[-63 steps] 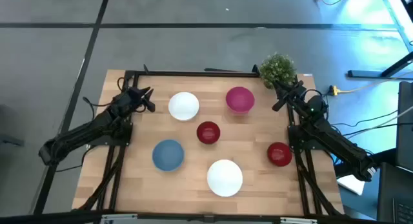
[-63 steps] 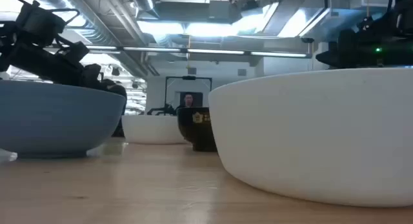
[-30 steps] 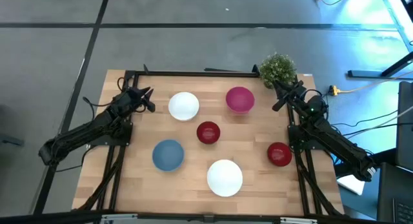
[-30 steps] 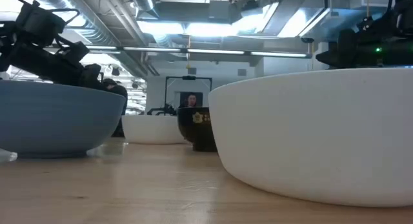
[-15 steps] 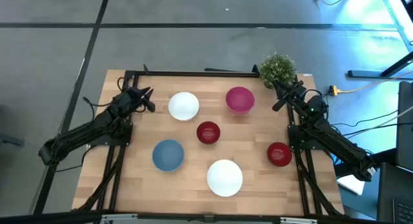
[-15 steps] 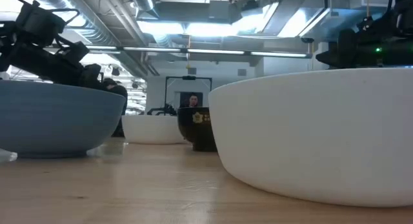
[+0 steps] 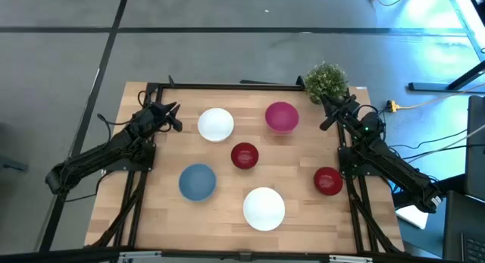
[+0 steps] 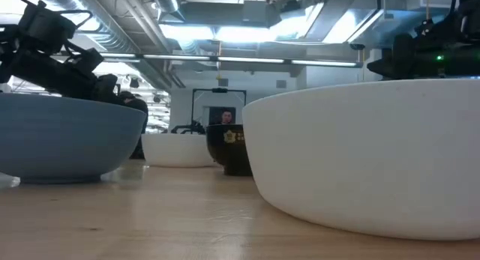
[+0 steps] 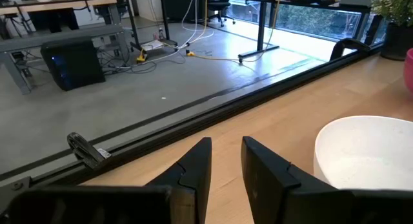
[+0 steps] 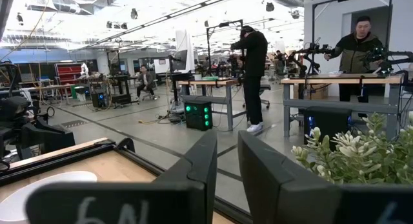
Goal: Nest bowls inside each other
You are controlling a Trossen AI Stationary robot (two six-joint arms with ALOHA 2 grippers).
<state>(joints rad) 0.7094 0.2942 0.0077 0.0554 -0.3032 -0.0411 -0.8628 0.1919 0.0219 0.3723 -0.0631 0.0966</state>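
— Where are the bowls?
— Six lie apart on the worktop: white, pink, red, blue, white, red.
— The hands?
— Left hand upper left, right hand upper right by the plant, both narrowly parted, empty.

The dark left arm is stretched along the left table edge, its two-finger left gripper held near the far left corner, fingers narrowly parted; the dark right arm is mirrored opposite, its right gripper likewise slightly parted.
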